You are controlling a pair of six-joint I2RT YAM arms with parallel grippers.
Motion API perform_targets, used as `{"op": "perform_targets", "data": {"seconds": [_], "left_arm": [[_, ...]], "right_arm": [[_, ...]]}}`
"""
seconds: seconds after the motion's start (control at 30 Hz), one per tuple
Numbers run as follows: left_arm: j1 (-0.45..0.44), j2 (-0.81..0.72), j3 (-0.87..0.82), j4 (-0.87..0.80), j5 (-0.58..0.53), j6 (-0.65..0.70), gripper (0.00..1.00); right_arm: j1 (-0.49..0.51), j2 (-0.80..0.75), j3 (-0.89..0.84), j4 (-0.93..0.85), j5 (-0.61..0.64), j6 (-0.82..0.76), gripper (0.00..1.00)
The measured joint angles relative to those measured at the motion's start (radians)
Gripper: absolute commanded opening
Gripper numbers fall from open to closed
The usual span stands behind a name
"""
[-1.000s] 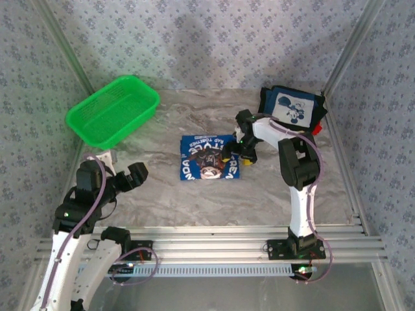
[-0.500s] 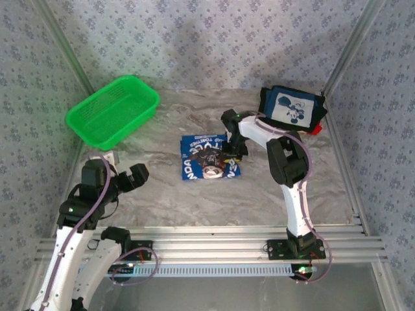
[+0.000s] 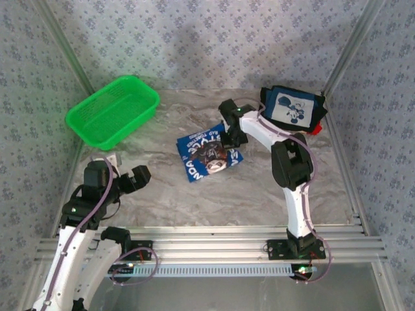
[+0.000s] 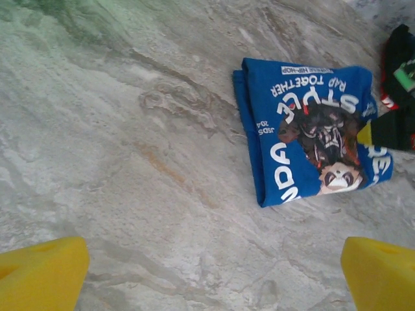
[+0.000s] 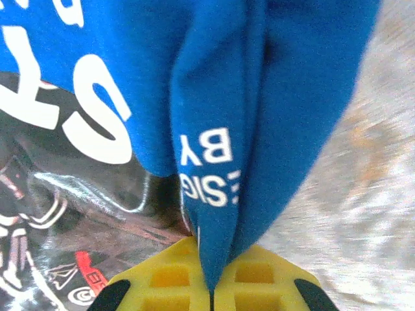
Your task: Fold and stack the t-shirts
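Currently on the stacking step for the blue t-shirt [image 3: 209, 154]; it lies folded mid-worktop, print up, slightly skewed. Right fingers [image 5: 170, 284] are clenched on a bunched edge of it, cloth pinched between the two yellow pads; the top view puts that grip at the shirt's far right corner. Left fingers [image 4: 43, 269] are spread apart, grasping nothing, held above the worktop [image 3: 162, 194] near the left base, well apart from the shirt.

Navy t-shirt [image 3: 292, 107], white cartoon panel up, sits folded at the far right corner; red t-shirt [image 3: 316, 127] shows as a sliver at its right edge, seemingly underneath, can't confirm.

My read: two placed, blue one last. Next move calls for carrying it over and onto the navy one, square to it; a single-corner pinch may let the fold fall open, so keep it low and slow.

Surface is grey marbled and looks smooth; cloth should slide. Patterned blue-grey walls [image 3: 194, 39] on three sides; aluminium rails [image 3: 214, 243] along the near edge; green basket [image 3: 113, 110] far left, off the path.
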Motion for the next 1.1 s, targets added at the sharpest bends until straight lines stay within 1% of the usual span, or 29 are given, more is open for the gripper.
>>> {"op": "perform_targets", "data": {"seconds": [0.17,0.33,0.47,0.67,0.9,1.1], "left_arm": [[0.0,0.002,0.0,0.043,0.055,0.001,1.0],[0.0,0.026,0.037,0.055,0.077,0.01,1.0],[0.0,0.042,0.086,0.059,0.08,0.023,1.0],[0.0,0.042,0.113,0.058,0.08,0.037,1.0],[0.0,0.041,0.113,0.057,0.08,0.043,1.0],[0.0,0.04,0.113,0.057,0.077,0.045,1.0]], "right_arm": [[-0.061,-0.041,0.122,-0.03,0.104,-0.071,0.0],[-0.117,-0.043,0.229,-0.035,0.165,-0.126,0.0],[-0.132,-0.024,0.337,-0.045,0.199,-0.171,0.0],[-0.14,0.032,0.507,-0.06,0.235,-0.236,0.0],[-0.196,0.048,0.573,-0.06,0.238,-0.284,0.0],[-0.249,0.048,0.58,-0.059,0.238,-0.311,0.0]]}}
